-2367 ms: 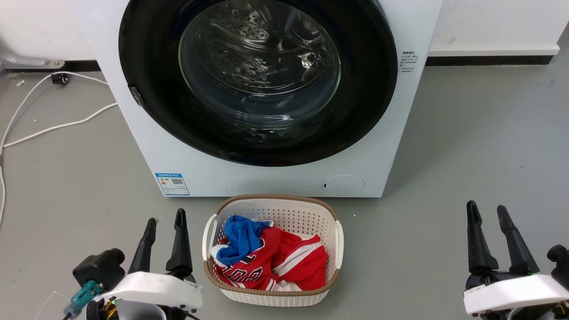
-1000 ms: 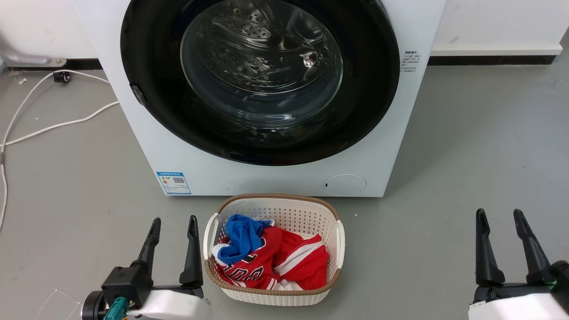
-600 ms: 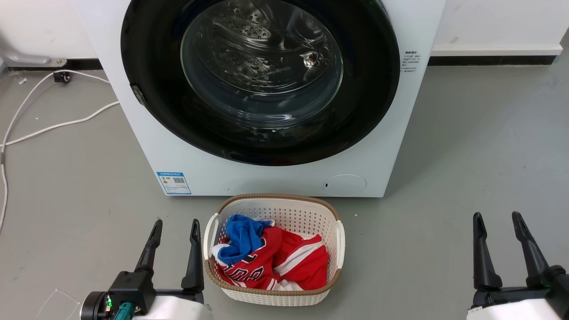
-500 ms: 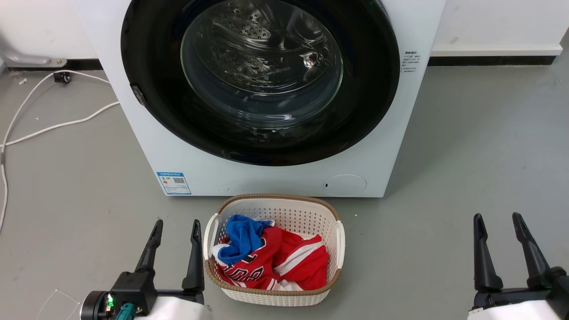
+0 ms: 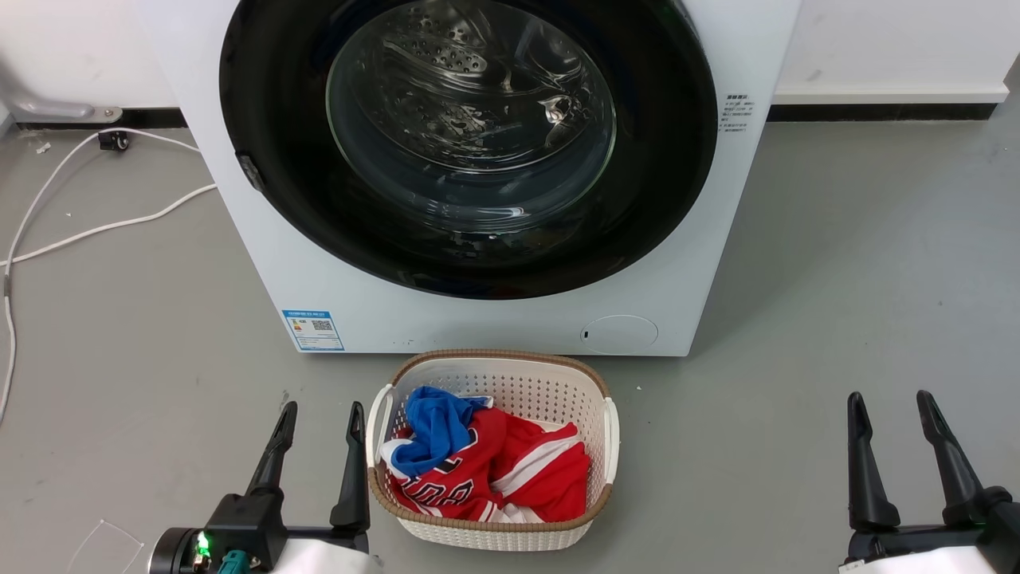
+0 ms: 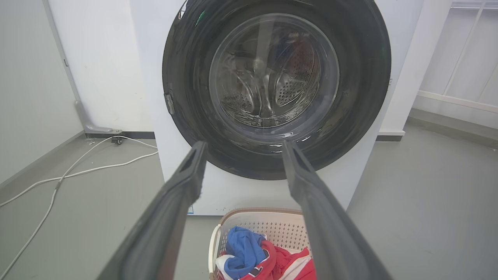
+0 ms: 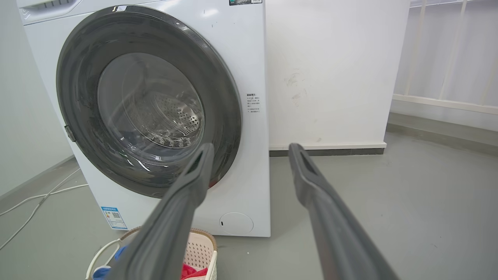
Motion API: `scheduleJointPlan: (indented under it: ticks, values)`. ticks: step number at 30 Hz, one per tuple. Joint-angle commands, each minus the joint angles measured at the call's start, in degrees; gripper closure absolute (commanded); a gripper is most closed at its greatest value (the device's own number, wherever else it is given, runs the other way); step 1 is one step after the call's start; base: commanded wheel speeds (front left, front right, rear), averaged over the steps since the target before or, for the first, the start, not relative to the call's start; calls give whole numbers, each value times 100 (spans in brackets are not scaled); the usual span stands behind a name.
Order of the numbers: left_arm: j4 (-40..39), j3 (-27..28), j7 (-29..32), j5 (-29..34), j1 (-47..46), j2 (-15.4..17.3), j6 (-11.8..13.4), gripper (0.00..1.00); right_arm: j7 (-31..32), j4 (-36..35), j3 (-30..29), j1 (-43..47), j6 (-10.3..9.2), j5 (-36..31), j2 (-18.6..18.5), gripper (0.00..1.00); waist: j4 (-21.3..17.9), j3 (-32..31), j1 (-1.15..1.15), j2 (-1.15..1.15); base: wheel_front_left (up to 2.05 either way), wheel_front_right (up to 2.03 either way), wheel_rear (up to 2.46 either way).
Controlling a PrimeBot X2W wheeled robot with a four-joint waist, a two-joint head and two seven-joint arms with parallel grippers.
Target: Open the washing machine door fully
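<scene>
Currently my left pincer (image 5: 323, 408) and right pincer (image 5: 889, 396) gape empty; the glossy washing machine door (image 5: 470, 135) ahead may slip my grip.

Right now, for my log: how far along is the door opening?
Done: nothing; the door sits shut against the washer. In hand: nothing; left claw and right claw are open, well short of it, flanking the basket. Left: reach, grip, swing it fully open.
</scene>
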Motion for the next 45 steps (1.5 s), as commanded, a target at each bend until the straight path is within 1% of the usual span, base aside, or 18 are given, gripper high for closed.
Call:
scheduleJointPlan:
  ticks: [1, 16, 17, 18, 19, 22, 23, 24, 25, 27, 30, 31, 37, 40, 45]
  values:
    - [17, -14, -16, -35, 69, -12, 27, 0, -14, 22, 11, 25, 0, 39, 15, 0, -4, -2, 0, 0, 0, 0, 0]
    - [51, -18, -16, -41, 29, -12, 57, 0, -14, 94, 18, 1, 0, 90, 15, 0, 3, 43, 0, 0, 0, 0, 0]
    - [54, -12, -16, -41, 30, -12, 57, 0, -13, 107, 25, 0, 0, 97, 15, 7, 1, 43, 0, 0, 0, 0, 0]
    - [58, -8, -16, -44, 30, -12, 56, 0, -14, 116, 28, -2, 0, 100, 15, 69, 0, 43, 0, 0, 0, 0, 0]
    - [60, -3, -16, -44, 29, -12, 55, 0, -14, 127, 33, -2, 0, 106, 15, 100, -1, 42, 0, 0, 0, 0, 0]
    - [64, 6, -16, -55, 26, -12, 53, 0, -14, 156, 68, -2, 0, 123, 15, 100, -8, 36, 0, 0, 0, 0, 0]
    - [64, 11, -16, -55, 26, -12, 51, 0, -14, 160, 76, -4, 0, 199, 15, 100, -11, 37, 0, 0, 0, 0, 0]
    - [62, 12, -16, -57, 23, -12, 49, 0, -13, 195, 27, -2, 0, 421, 14, 100, -15, 37, 0, 0, 0, 0, 0]
    - [62, 14, -16, -61, 21, -12, 46, 0, -13, 241, -16, -9, -1, 735, 12, 100, -16, 37, 0, 0, 0, 0, 0]
    - [63, 14, -16, -64, 17, -13, 42, 0, -13, 297, 77, -61, 0, 1382, 18, 100, -19, 35, 0, 0, 0, 0, 0]
    - [63, 16, -16, -76, 22, -12, 38, 0, -13, 349, 162, -130, 0, 2677, 11, 100, -26, 32, 0, 0, 0, 0, 0]
    - [67, 19, -16, -78, 24, -11, 35, 0, -13, 368, 169, -133, 0, 3229, 11, 100, -28, 31, 0, 0, 0, 0, 0]
    - [78, 20, -16, -93, 32, -11, 33, 0, -13, 566, 312, -200, 0, 5619, 13, 100, -18, 16, 0, 0, 0, 0, 0]
    - [79, 24, -16, -107, 33, -11, 41, 0, -13, 557, 467, -176, 0, 6463, 11, 100, -13, 15, 0, 0, 0, 0, 0]
    - [75, 32, -16, -134, 52, -11, 53, 0, -12, 458, 605, -118, 0, 7534, 10, 100, -21, 22, 0, 0, 0, 0, 0]
